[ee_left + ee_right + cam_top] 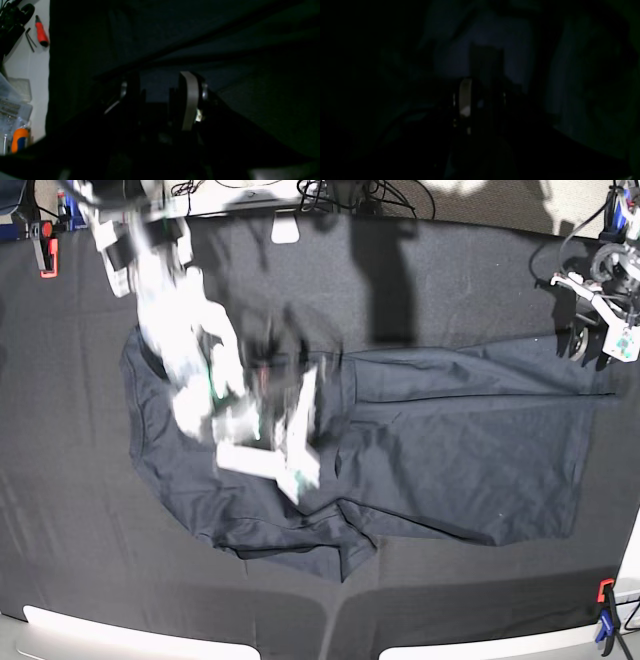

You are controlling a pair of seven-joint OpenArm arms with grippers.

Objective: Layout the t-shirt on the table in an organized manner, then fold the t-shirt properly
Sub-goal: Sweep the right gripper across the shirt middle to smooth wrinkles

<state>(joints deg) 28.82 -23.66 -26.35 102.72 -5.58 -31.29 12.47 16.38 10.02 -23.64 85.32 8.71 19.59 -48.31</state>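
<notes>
Lying rumpled: t-shirt (460,450); table (80,560)

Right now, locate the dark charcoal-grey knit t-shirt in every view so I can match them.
Base: t-shirt spread across the middle of the table, partly under the blurred arm.
Left wrist: dark folds fill the frame.
Right wrist: too dark to tell.
Shared landmark: the orange-and-blue clamp.

Motion blur smears the right arm (215,395) across the left-centre of the base view, hiding its gripper and part of the t-shirt (470,450) beneath. The right wrist view is almost wholly black; only a pale finger (465,98) shows mid-frame. At the upper right edge of the base view, the left arm (605,305) is cut off.
</notes>
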